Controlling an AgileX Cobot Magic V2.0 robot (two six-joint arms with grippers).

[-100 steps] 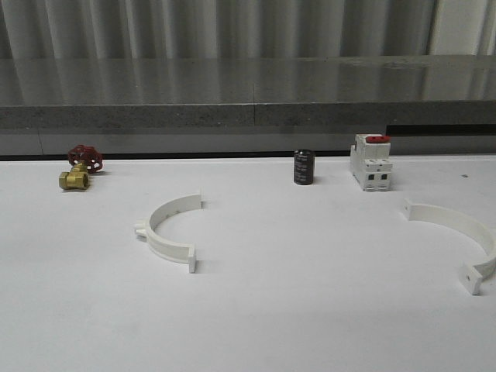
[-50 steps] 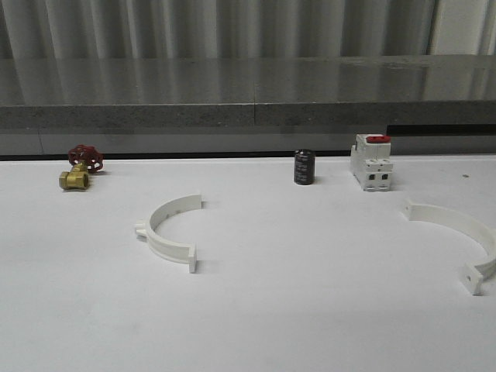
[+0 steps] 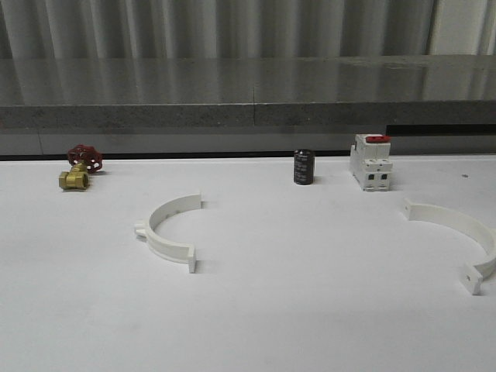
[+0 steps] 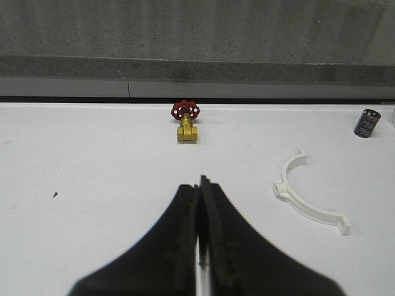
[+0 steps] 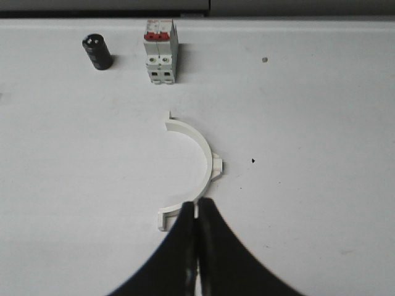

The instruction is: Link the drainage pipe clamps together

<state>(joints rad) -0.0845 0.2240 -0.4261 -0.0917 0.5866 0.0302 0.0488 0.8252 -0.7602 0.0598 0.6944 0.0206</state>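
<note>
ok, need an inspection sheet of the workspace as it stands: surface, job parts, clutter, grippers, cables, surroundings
Surface: white table, a few small dark specks.
Job's things: left half-ring clamp and right half-ring clamp lie flat, far apart, not joined, open sides facing each other.
Clutter: brass valve with red handwheel at the far left; black cylinder and white switch with red top standing side by side, apart, at the far edge.
Grippers: left gripper shut, empty, above bare table; right gripper shut, empty, its tips high above the table, short of the right clamp and clear of it.
Cables: nothing seen.
Surroundings: grey stone ledge, corrugated wall behind.
</note>
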